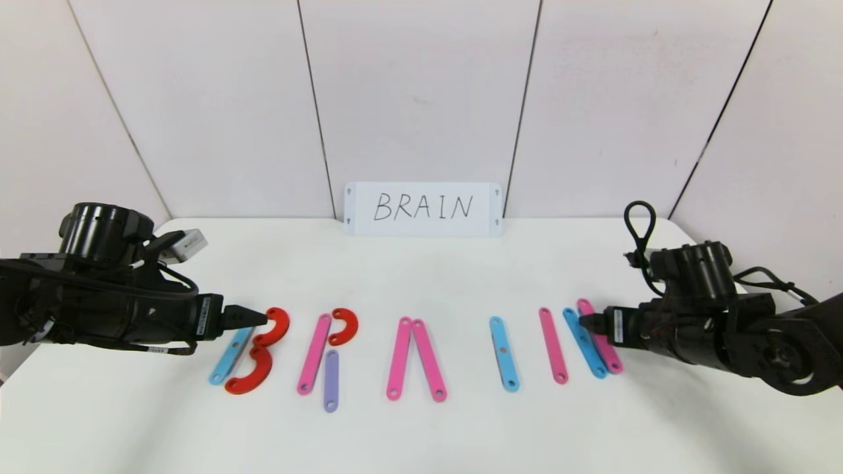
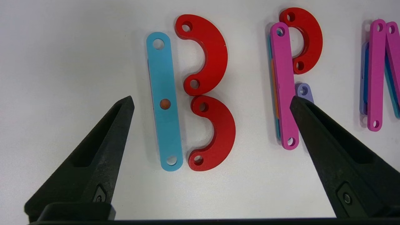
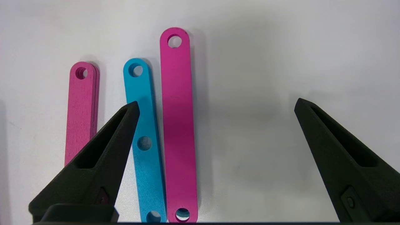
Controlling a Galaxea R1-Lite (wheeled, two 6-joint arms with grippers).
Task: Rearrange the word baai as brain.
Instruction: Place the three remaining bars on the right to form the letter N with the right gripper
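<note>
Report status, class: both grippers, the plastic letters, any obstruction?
Left gripper open over the B. Right gripper open over the N bars. Letters read B-R-A-I-N. Nothing in the way.

Both arms are matte black, built from chunky round joints like short cylinders. The left arm [image 1: 99, 296] carries a white label with small print near its wrist and a pale grey plug at its top joint, with black cables running along it. The right arm [image 1: 711, 322] has a similar white label and a black cable looped high above its joint. The left gripper [image 2: 212, 103] and right gripper [image 3: 215, 106] each have two black, wedge-shaped, pointed fingers with hollowed sides and a small screw near the base.
</note>
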